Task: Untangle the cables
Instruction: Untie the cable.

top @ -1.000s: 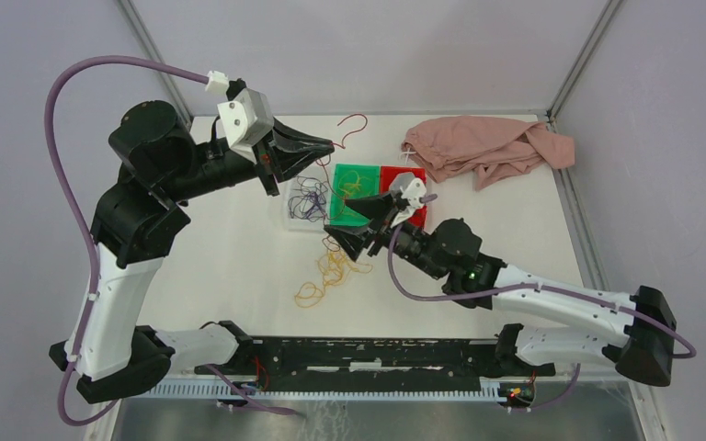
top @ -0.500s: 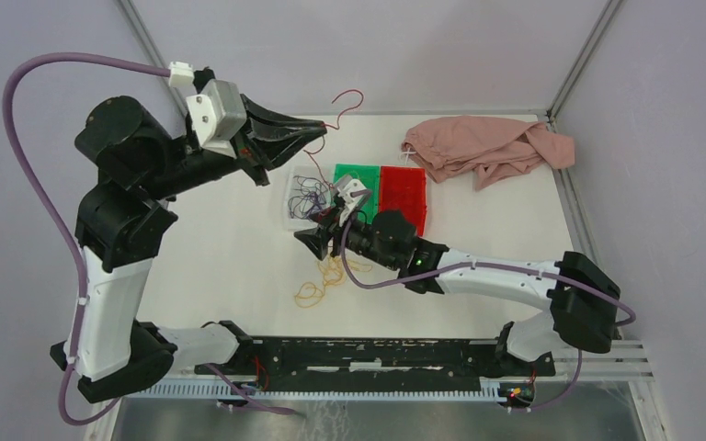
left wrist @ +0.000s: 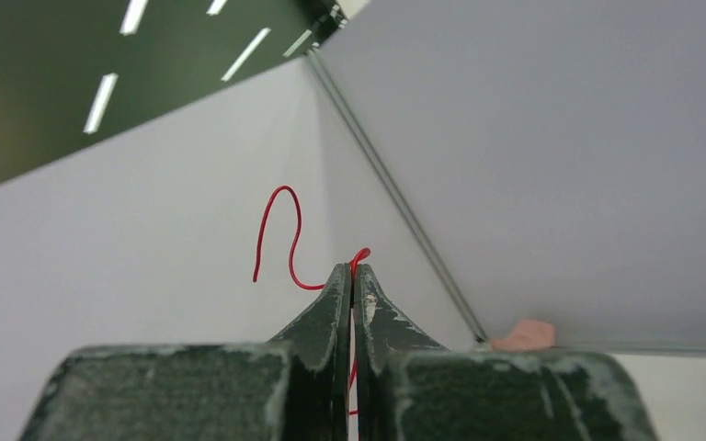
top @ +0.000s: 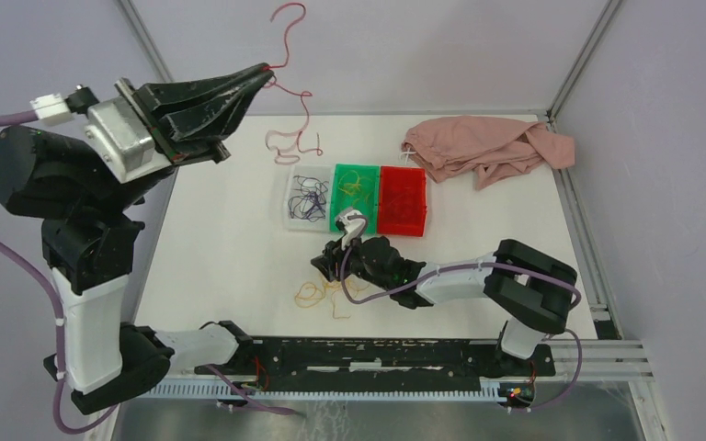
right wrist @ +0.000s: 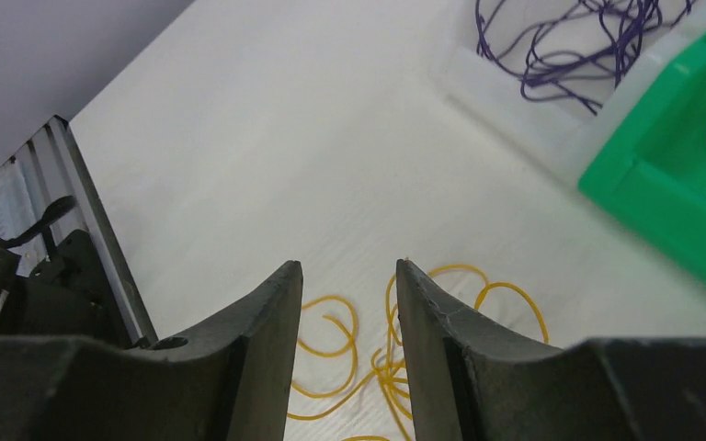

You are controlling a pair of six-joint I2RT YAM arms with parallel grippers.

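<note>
A: Your left gripper (left wrist: pixel 353 276) is clamped on the red wire (left wrist: pixel 280 189). Over the last second it has hoisted the wire high at far left, tail hanging toward the table (top: pixel 230 239).

B: Your right gripper (right wrist: pixel 347 268) is empty, jaws apart but narrowing. It has dropped from the green tray (right wrist: pixel 662 175) to the yellow wires (right wrist: pixel 388 367), near centre. Red looks separated; yellow is probably next.

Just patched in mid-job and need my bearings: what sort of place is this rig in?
Probably a lab test cell, not a home or factory floor: plain grey panels wall in a white table, with clear, green and red sorting trays on it and strip lights overhead.
</note>
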